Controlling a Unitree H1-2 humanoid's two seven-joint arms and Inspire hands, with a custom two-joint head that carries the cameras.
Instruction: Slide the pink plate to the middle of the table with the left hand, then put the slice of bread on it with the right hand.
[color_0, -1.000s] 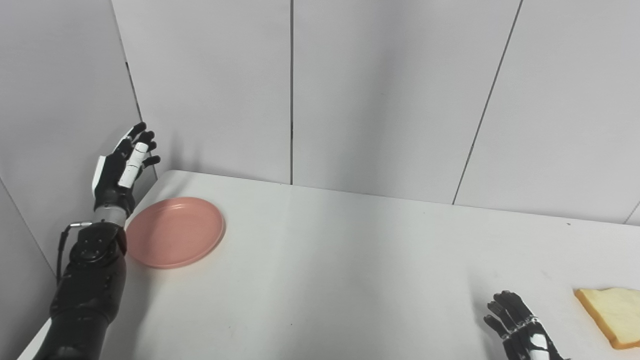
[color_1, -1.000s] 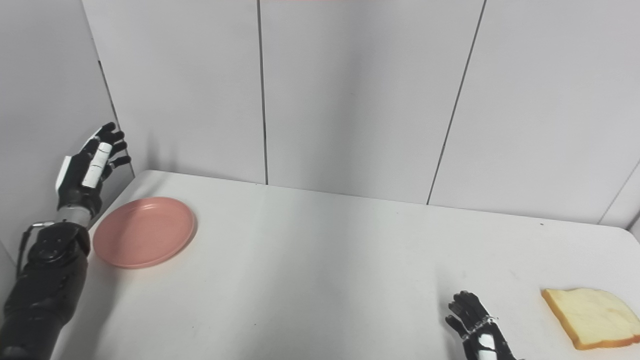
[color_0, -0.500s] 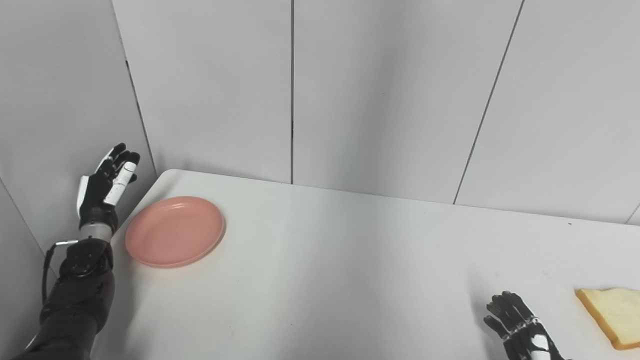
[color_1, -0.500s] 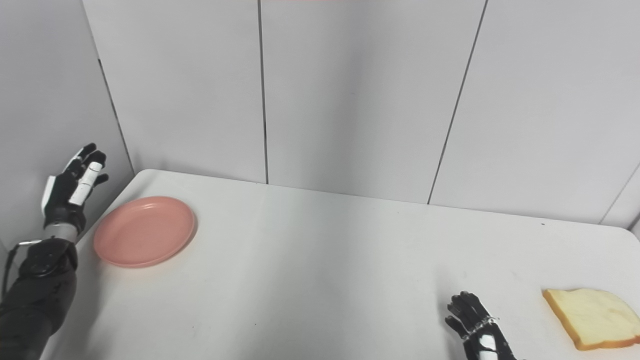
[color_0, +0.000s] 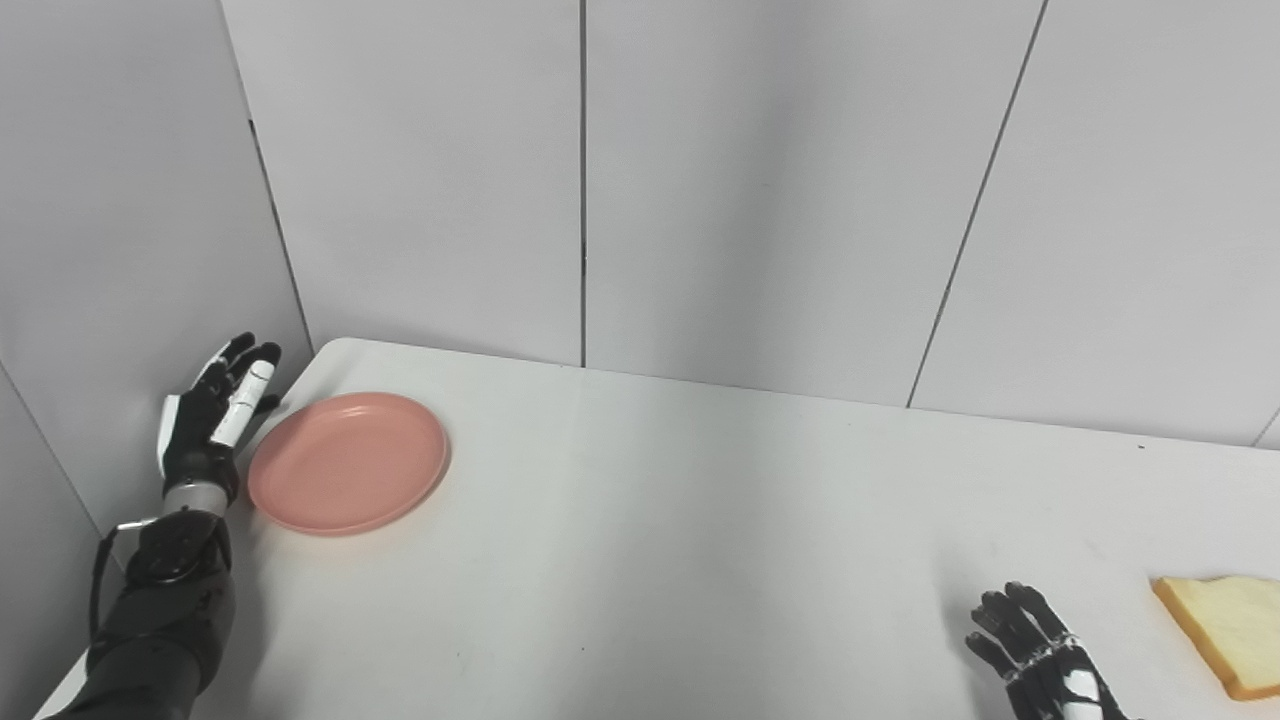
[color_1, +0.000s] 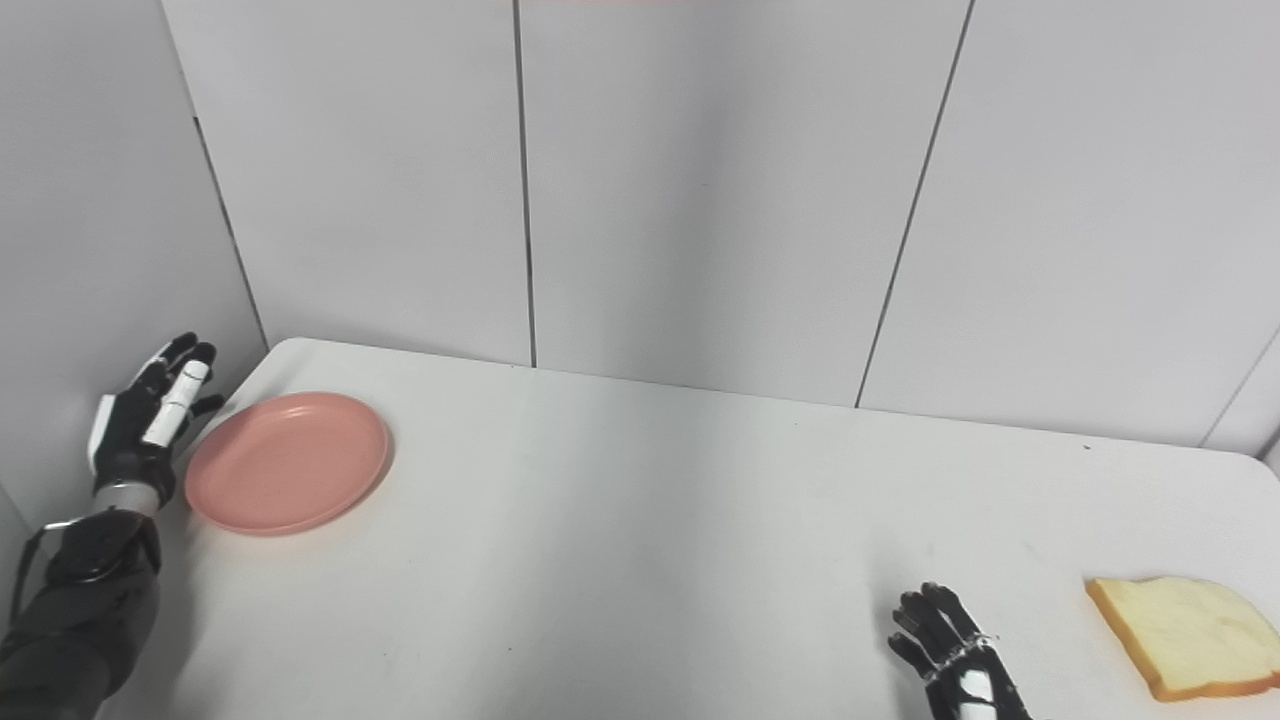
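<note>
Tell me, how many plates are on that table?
1. A single pink plate lies near the far left corner of the white table, just beside the left hand. The table's near edge is out of view, so more could be hidden.

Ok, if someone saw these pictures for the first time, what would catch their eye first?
Probably the pink plate, the only strong colour, near the far left corner of the white table, with the open left hand right beside its left rim. Next, the slice of bread at the near right edge, with the open right hand to its left.
</note>
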